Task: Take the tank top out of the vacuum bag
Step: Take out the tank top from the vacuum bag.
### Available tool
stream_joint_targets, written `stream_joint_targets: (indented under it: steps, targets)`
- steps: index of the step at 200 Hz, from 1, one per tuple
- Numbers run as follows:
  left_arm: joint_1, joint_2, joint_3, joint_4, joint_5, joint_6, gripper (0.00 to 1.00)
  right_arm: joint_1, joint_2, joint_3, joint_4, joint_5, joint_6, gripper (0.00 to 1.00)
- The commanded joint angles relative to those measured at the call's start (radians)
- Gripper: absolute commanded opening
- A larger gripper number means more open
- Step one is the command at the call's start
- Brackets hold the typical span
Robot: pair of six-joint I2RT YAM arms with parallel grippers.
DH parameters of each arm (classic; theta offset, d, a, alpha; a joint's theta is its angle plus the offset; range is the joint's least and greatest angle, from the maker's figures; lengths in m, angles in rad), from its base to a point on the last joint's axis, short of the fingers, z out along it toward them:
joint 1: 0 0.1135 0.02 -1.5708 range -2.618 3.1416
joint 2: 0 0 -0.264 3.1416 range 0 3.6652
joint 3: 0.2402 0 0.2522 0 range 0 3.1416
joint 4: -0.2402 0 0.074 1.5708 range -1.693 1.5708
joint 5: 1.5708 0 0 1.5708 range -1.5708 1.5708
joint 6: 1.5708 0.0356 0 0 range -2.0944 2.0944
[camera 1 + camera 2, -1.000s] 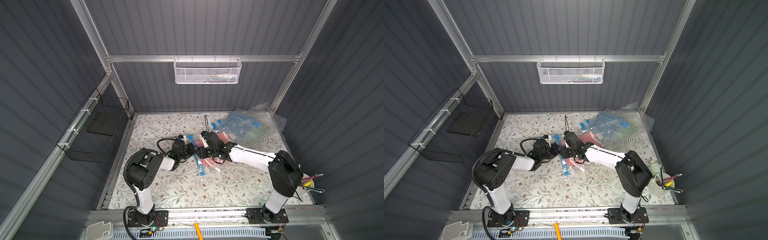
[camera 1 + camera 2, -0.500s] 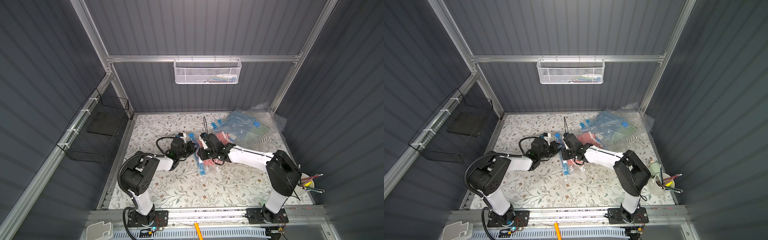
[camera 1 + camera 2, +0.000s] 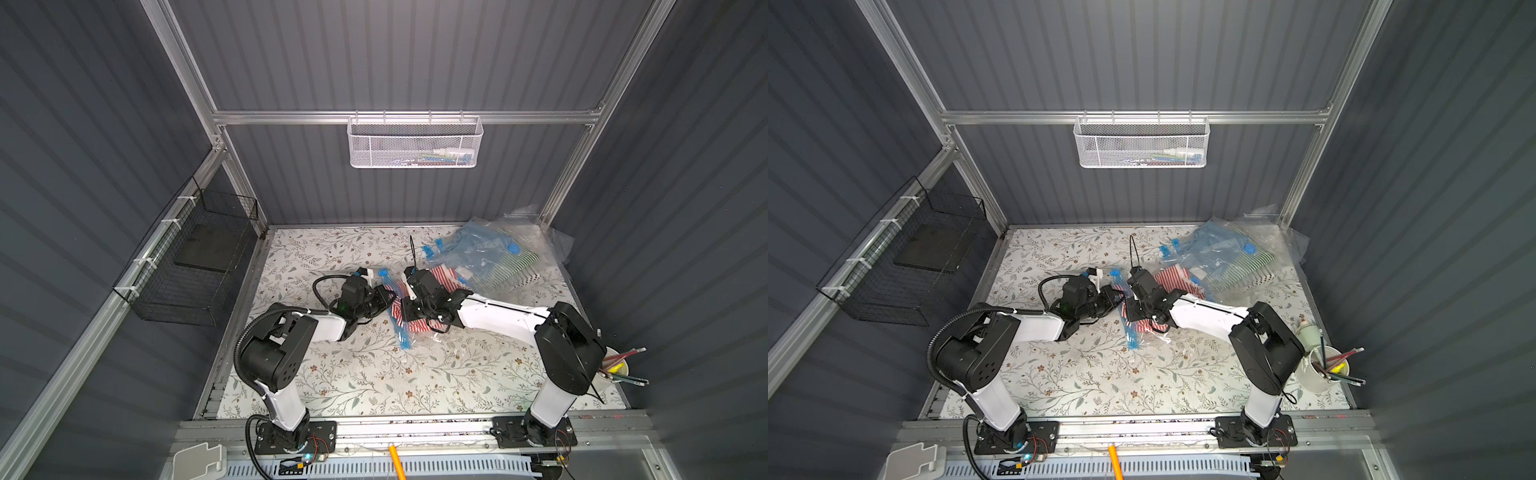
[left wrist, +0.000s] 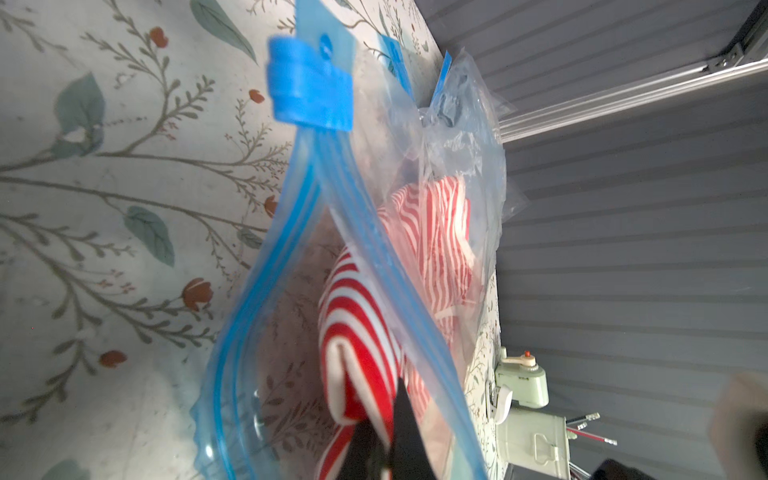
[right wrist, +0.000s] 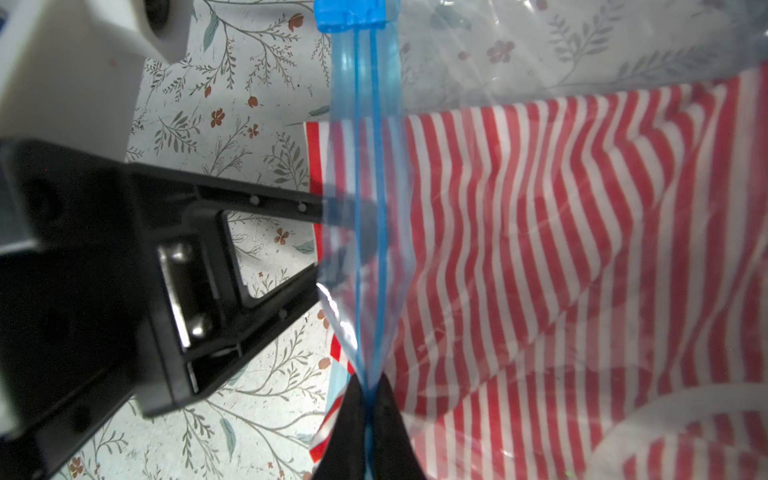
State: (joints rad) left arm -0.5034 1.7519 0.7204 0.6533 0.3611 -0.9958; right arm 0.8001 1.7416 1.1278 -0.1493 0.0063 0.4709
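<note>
Tank top (image 4: 357, 324) pinched by left gripper (image 4: 385, 446) — right gripper (image 5: 366, 401) clamps vacuum bag (image 5: 362, 124) edge.

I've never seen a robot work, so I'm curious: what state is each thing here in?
Clear plastic vacuum bag with blue zip strip: mouth open, upper lip lifted.
Red-and-white striped tank top: mostly inside the bag, gripped at a fold.
Left end effector: shut on the tank top.
Right end effector: shut on the bag's zip strip.
Blue slider clip: at the zip strip's end.
White cup of pencils: upright.
</note>
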Motion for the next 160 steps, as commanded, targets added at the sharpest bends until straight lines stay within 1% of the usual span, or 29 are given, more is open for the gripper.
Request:
stream_joint_targets:
  steps: [1,34,71,86,109,130,160]
  targets:
    - [0.025,-0.023,-0.006,-0.051,0.069,0.05,0.0,0.0,-0.016,0.001,-0.004,0.008,0.008,0.1]
    - [0.067,-0.011,-0.01,-0.066,0.11,0.066,0.0,-0.002,-0.017,-0.003,0.002,0.012,0.013,0.08]
    - [0.072,-0.027,0.009,-0.132,0.091,0.115,0.0,-0.007,-0.027,-0.014,0.003,0.024,0.02,0.08]
    - [0.073,-0.039,0.01,-0.143,0.09,0.125,0.0,-0.009,-0.028,-0.014,-0.005,0.037,0.028,0.06]
    - [0.072,-0.062,0.03,-0.195,0.097,0.158,0.0,-0.013,0.001,0.033,-0.082,0.106,0.046,0.0]
    - [0.072,-0.107,0.045,-0.26,0.108,0.196,0.0,-0.018,0.031,0.066,-0.139,0.173,0.059,0.0]
    - [0.088,-0.16,0.087,-0.435,0.086,0.298,0.0,-0.024,0.04,0.08,-0.174,0.233,0.079,0.0]
